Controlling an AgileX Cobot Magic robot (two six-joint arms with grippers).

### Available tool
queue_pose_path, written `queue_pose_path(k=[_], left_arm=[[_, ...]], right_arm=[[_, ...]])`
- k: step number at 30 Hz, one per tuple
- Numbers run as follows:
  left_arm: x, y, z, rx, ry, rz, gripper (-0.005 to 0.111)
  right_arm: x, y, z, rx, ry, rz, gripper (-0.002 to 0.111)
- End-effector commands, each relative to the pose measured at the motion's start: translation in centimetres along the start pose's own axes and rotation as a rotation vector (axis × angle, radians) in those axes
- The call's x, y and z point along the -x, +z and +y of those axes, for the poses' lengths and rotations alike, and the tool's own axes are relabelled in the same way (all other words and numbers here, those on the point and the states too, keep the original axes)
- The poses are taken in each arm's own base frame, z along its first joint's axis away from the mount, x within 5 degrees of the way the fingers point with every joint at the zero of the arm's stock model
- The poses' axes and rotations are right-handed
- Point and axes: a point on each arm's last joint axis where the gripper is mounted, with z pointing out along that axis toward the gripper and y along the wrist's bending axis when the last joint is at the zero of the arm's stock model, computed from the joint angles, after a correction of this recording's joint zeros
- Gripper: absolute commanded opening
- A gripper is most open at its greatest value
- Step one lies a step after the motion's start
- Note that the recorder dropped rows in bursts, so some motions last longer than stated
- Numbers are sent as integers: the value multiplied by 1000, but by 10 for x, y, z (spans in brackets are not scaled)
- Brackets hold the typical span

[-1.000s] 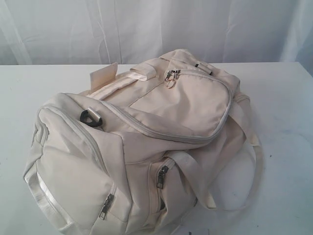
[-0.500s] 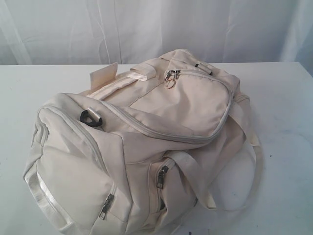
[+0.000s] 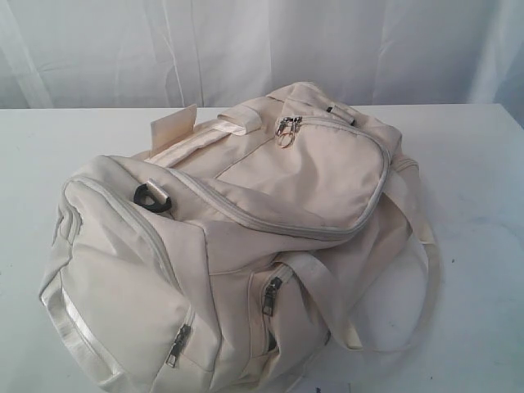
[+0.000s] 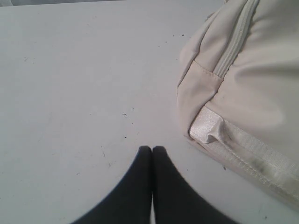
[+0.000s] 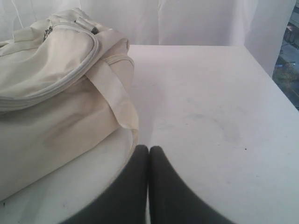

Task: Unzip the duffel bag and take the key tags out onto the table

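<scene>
I can read no text, brand or number anywhere — the duffel bag (image 3: 311, 176) and its pale hang tag (image 3: 173, 124) show none to me.

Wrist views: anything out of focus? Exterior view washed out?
Left wrist view: the black left end effector is out of focus, the cream fabric duffel bag is sharp. Right wrist view: the right end effector blurs likewise. Exterior view: soft even light, bag low in contrast against the flat white tabletop.

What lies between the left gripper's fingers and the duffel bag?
Only bare table separates the left gripper from the duffel bag, per the left wrist view.
</scene>
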Motion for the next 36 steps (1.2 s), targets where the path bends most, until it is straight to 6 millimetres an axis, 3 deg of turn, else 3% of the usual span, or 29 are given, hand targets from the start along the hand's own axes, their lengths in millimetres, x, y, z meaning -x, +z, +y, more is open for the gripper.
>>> queue_pose_path(k=[1, 8, 17, 26, 31, 33, 36], left_arm=[[-1, 0, 0, -2, -12, -2, 0], [2, 0, 0, 2, -8, -37, 0], [36, -8, 4, 43, -10, -420, 0], [50, -16, 6, 61, -18, -602, 0], [71, -37, 9, 99, -40, -933, 0], [81, -45, 11, 104, -71, -989, 0], [105, -50, 11, 79, -107, -905, 0]], right_arm=[[6, 0, 0, -1, -3, -74, 0], [12, -1, 0, 1, 19, -146, 0], [13, -1, 0, 1, 21, -154, 0], [14, -1, 0, 9, 117, -165, 0], [26, -4, 0, 37, 239, -304, 0], [34, -7, 0, 58, 286, -400, 0], [42, -11, 0, 85, 336, -492, 0]])
